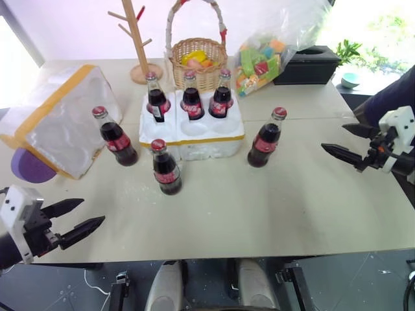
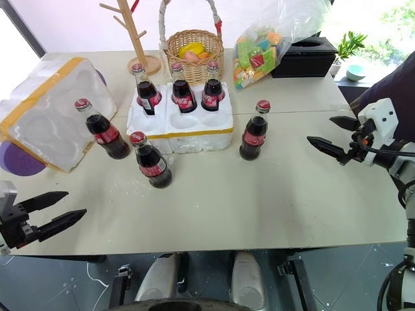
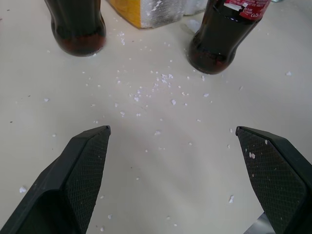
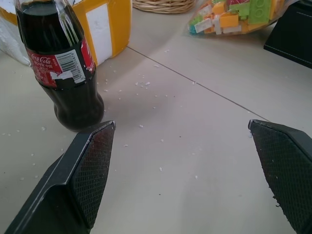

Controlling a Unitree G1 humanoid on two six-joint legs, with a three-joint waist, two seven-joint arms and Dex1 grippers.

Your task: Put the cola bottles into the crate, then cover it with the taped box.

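Three bottles seated, three loose, both tools wide and empty

Left tool (image 1: pixel 81 216) low over the near left table (image 1: pixel 259 214) edge, wide, nothing between the fingers. Taped box (image 1: pixel 61 120) tipped on its side at far left, open face toward the crate; a purple thing partly hidden beneath it, cannot tell what. Two loose bottles nearby: left bottle (image 1: pixel 117 137) just beside the box, front bottle (image 1: pixel 166 168) just before the crate's near left corner. Both upright, ahead and rightward of the left tool, which is the nearer arm. Crate (image 1: pixel 194 133) mid-table, back row filled by three bottles (image 1: pixel 190 97), front holes empty. Right bottle (image 1: pixel 266 139) upright just right of the crate; right tool (image 1: pixel 347 142), wide and empty, well apart to its right, aimed leftward at it. Basket (image 1: pixel 198 58), wooden rack and bag of blocks behind. Wrist views cut the bottle tops off
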